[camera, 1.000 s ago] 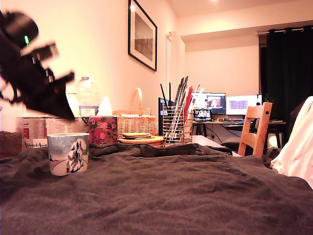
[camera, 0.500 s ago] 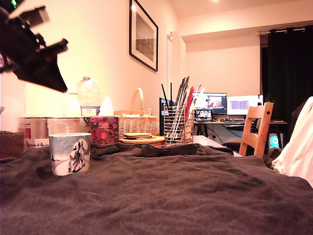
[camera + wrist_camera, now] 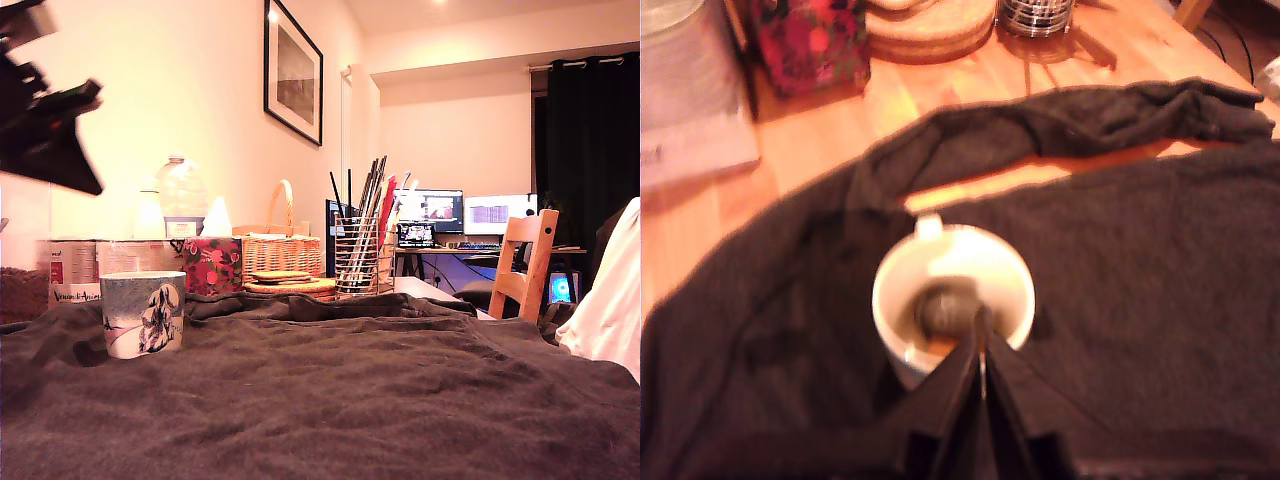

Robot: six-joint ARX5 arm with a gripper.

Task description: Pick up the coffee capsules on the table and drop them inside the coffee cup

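Note:
The coffee cup [image 3: 143, 313], pale with a dark shaggy figure, stands on the table's dark cloth [image 3: 340, 390] at the exterior view's left. From above, the wrist view shows the coffee cup [image 3: 953, 300] with a dark grey capsule [image 3: 943, 308] lying inside it. An orange patch [image 3: 930, 347] shows under that capsule, too blurred to identify. My gripper [image 3: 88, 178] hangs high above and to the left of the cup. In the wrist view the gripper [image 3: 981, 330] has its fingers pressed together with nothing between them. No capsule lies on the cloth [image 3: 1140, 260].
Behind the cup stand a red floral container [image 3: 210, 265], a wicker basket [image 3: 280, 250], woven coasters [image 3: 285, 283] and a wire utensil holder [image 3: 357, 255]. A clear bottle [image 3: 180, 195] is near the wall. A wooden chair [image 3: 525, 265] and white fabric [image 3: 610, 300] are at the right.
My arm has risen and swung toward the exterior view's left, away from the cup. The cup stays where it was.

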